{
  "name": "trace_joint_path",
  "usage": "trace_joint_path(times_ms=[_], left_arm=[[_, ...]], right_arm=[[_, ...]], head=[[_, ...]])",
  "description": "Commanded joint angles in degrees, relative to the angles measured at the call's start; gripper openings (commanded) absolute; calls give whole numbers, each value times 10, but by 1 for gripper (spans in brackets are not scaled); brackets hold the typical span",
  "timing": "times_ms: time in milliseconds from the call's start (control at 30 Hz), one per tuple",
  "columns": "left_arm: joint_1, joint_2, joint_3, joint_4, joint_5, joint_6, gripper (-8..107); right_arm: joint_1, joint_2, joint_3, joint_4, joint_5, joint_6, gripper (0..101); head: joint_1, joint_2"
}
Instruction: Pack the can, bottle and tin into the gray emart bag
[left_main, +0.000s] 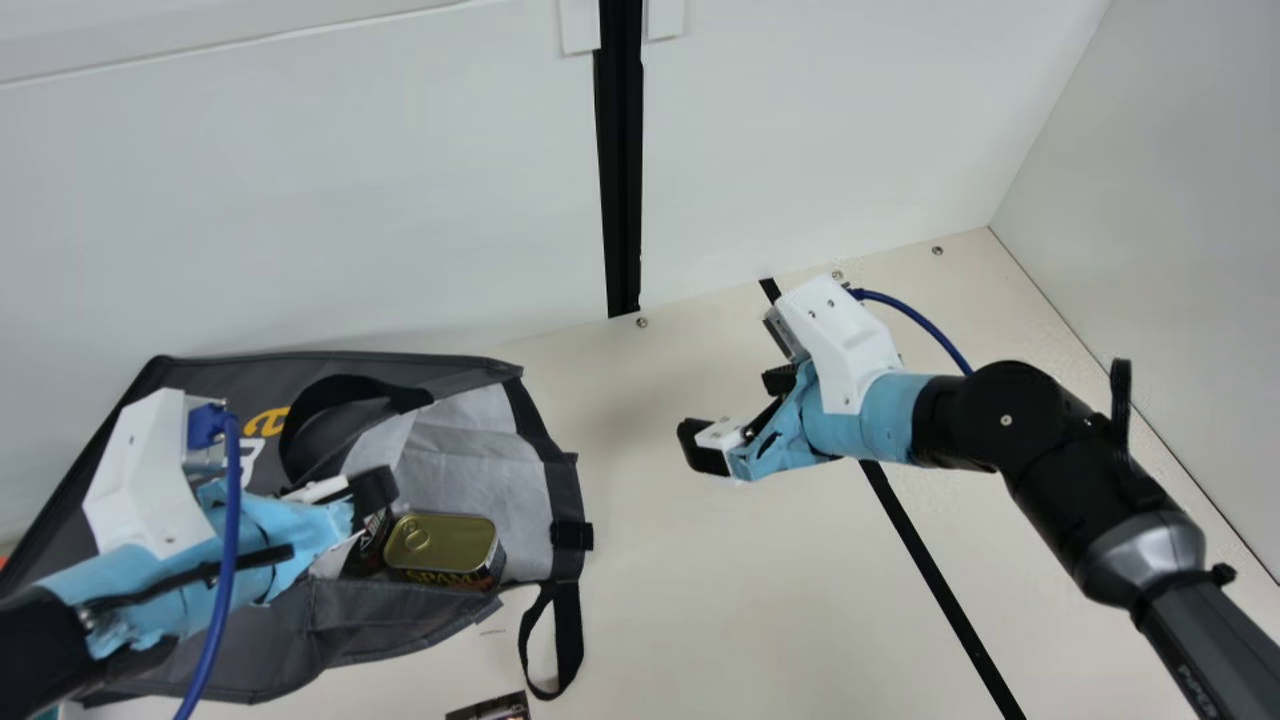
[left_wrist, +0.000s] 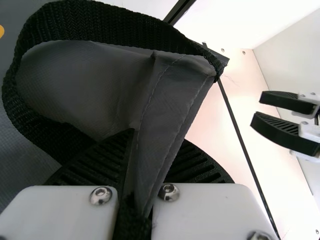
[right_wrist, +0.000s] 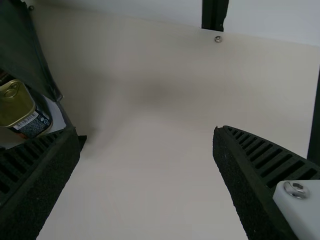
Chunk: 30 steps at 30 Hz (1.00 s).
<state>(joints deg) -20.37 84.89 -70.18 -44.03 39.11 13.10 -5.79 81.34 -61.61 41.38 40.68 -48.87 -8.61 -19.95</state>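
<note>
The gray bag lies on its side at the left, its mouth facing right. In its mouth rests the tin, gold lid up, beside a dark can-like thing partly hidden by my left gripper. In the left wrist view my left gripper is shut on a fold of the bag's rim near a black handle. My right gripper hangs over the table right of the bag; its fingers stand wide apart with nothing between them at the right gripper. The tin shows there too.
A black strap loop hangs from the bag's mouth onto the table. A small dark printed item lies at the front edge. White walls stand behind and at the right.
</note>
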Motion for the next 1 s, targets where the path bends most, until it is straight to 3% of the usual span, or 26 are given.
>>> trace_joint_path(times_ms=[0,967], left_arm=[[0,0,0,0,0,0,10],[0,0,0,0,0,0,10]], right_arm=[[2,7,1,15,4,-15,91],[50,115,-4,144,30,-160,91]], head=[[-14,0],[-14,0]])
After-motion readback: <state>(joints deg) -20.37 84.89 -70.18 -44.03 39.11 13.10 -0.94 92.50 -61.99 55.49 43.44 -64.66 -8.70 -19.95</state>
